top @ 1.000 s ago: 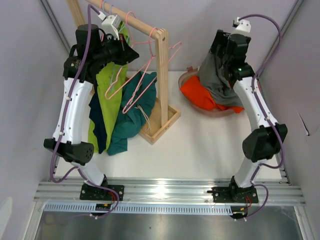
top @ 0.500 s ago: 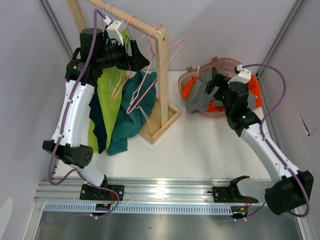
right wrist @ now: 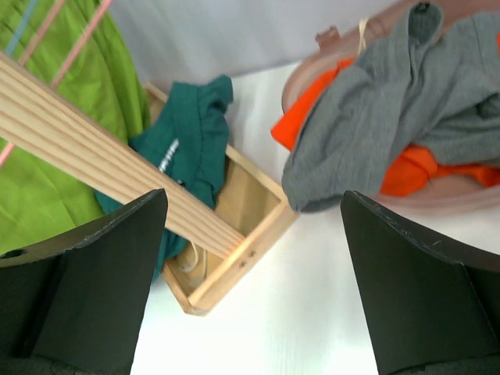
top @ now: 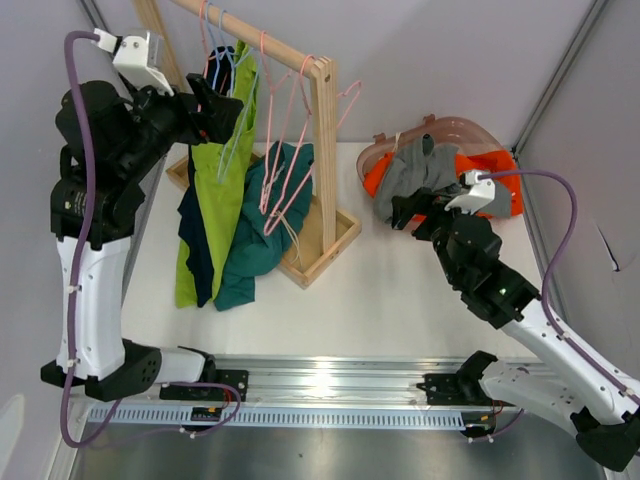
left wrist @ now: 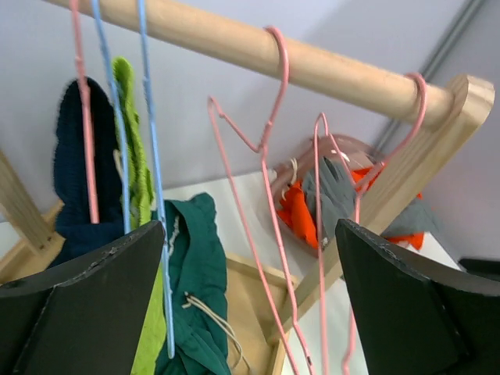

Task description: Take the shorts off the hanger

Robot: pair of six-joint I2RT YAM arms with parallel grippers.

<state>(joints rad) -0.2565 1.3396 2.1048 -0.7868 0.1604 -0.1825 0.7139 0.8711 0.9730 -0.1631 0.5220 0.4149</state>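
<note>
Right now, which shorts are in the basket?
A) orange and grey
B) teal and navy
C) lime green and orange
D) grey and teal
A: the grey shorts lie over the orange shorts in the pink basket; the lime green shorts, teal shorts and navy shorts are at the wooden rack.

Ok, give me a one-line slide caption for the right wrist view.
Open right gripper faces grey shorts draped over orange shorts in the basket, beside the wooden rack.
</note>
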